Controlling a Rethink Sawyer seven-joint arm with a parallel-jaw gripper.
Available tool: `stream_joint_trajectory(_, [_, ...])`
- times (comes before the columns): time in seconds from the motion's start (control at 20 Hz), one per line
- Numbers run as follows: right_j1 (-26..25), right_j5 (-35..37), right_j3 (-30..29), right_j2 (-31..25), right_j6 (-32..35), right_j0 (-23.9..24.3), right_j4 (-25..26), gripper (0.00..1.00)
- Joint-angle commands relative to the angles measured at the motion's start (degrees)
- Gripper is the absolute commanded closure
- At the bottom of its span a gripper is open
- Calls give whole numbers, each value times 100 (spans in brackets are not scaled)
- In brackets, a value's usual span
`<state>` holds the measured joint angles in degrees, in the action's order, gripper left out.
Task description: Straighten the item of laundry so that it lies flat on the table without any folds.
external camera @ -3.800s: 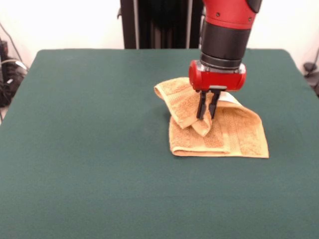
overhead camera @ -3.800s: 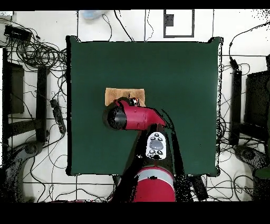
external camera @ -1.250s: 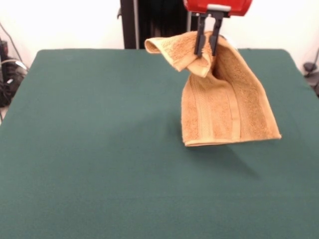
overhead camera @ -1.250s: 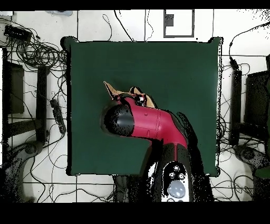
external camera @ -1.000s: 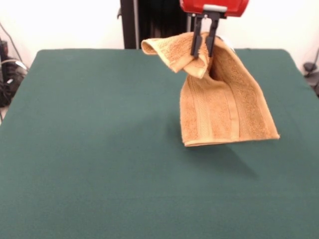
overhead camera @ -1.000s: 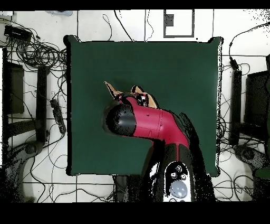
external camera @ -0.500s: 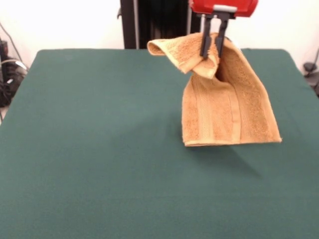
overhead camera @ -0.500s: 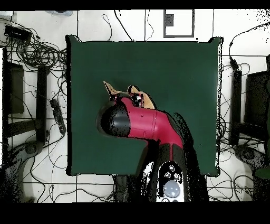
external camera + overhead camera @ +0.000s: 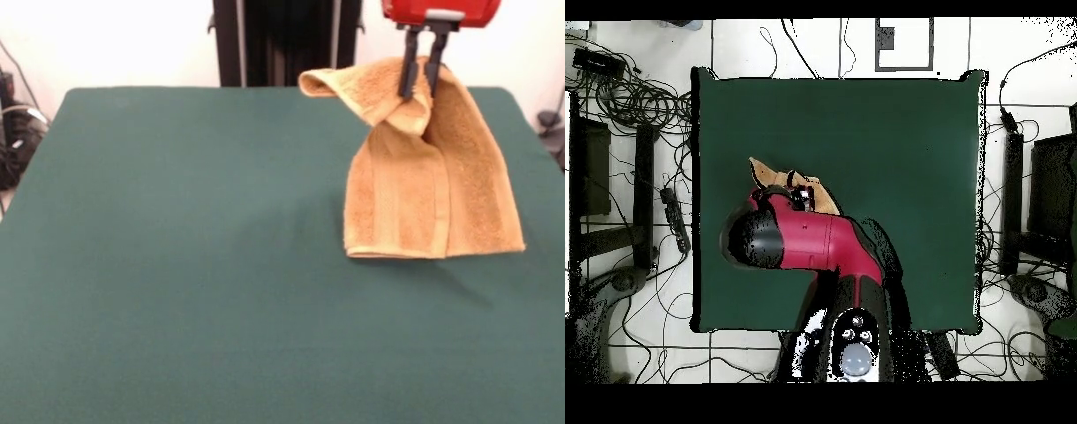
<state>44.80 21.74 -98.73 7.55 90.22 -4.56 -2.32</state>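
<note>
A: Where is the hand towel (image 9: 433, 181)?

B: Up off the table (image 9: 177, 265), hanging from the gripper (image 9: 420, 75). In the front view the two dark fingers (image 9: 409, 66) are pinched together on a bunched fold near the towel's top. The cloth drapes down from there, and its bottom hem hangs just above the green top, or barely touches it; I cannot tell which.

A: Is it flat?

B: No. It hangs doubled over, with one corner sticking out sideways at the upper left of the front view. A paler woven band runs down the hanging part.

A: How much room is around it?

B: In the front view the towel hangs toward the table's right side, near that edge. A wide stretch of green lies to its left and in front of it. From overhead only a small tan piece shows beside the red arm (image 9: 815, 240), near the table's left edge there.

A: Any label or writing?

B: None that I can read.
</note>
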Motion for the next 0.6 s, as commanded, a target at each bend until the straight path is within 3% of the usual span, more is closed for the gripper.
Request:
stream_joint_trajectory(0.05, [-234, -184, -839, 66, 1913, -371, -371, 100])
stream_joint_trajectory(0.35, [-257, -861, -1246, 63, 2217, -589, -657, 100])
stream_joint_trajectory(0.4, [-259, -984, -1312, 43, 2182, -586, -720, 0])
stream_joint_trajectory(0.6, [-241, -1222, -1396, -33, 2120, -521, -675, 0])
